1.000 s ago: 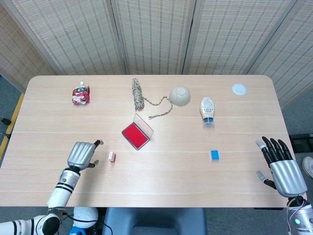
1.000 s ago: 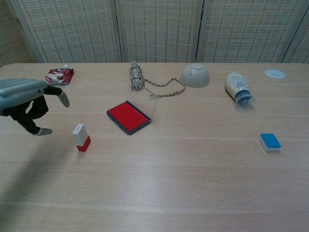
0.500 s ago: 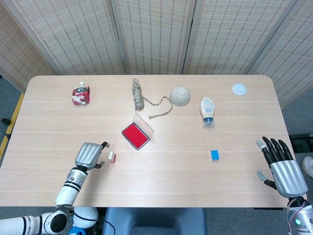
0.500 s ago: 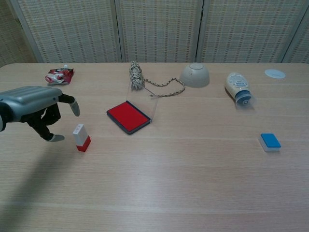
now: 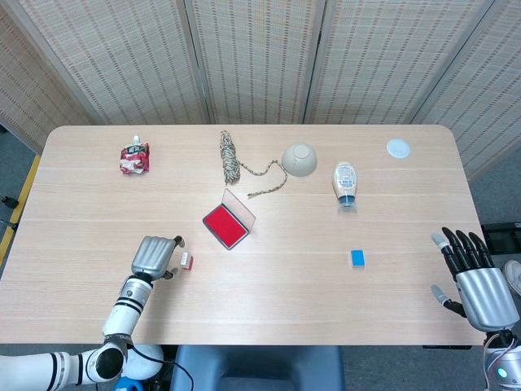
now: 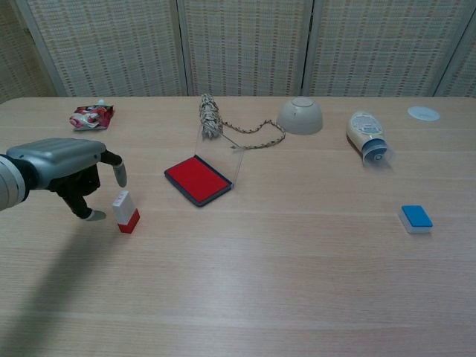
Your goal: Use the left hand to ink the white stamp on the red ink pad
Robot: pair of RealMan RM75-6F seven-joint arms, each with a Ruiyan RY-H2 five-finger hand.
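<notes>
Left hand [image 6: 67, 167] has advanced to just beside the small white stamp with red base [image 6: 125, 211], fingers parted, grasping nothing. Stamp stands upright near the tabletop's front-left, apart from the open red ink pad [image 6: 196, 179]. Risk: fingertip contact toppling it.

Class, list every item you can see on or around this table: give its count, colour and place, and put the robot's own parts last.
stamp: 1, white with red base, upright, near left
ink pad: 1, red, lid open, centre-left
rope: 1, mottled bundle, far centre
bowl: 1, beige, upside down, far centre
bottle: 1, white, on its side, far right
disc: 1, white, far right corner
block: 1, blue-topped, near right
packet: 1, red-white, far left
table: 1, light wood
left hand: 1, silver, beside stamp, holding nothing
right hand: 1, silver, fingers spread, right edge
</notes>
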